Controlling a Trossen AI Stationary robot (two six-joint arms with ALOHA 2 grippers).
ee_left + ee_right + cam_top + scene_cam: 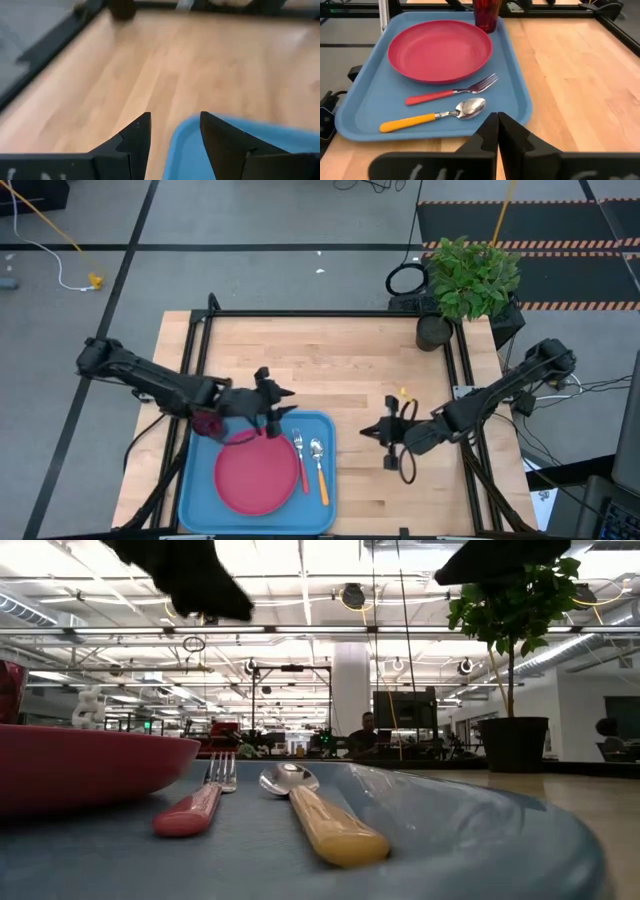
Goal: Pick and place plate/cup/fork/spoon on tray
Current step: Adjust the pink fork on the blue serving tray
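Observation:
The light blue tray (200,490) lies at the table's near edge, left of centre. On it rest the pink-red plate (258,475), the fork (299,455) with its red-pink handle and the orange-handled spoon (319,465), side by side to the right of the plate. The dark red cup (486,15) stands upright at the tray's far left corner (207,423). My left gripper (283,402) is open and empty above the tray's far edge (225,145). My right gripper (372,438) is shut and empty over bare wood to the right of the tray, pointing at it (497,119).
A potted plant (470,280) in a black pot (435,330) stands at the table's far right corner. Black frame rails (320,313) run along the table's far and side edges. Bare wood (340,360) lies beyond the tray and between it and my right gripper.

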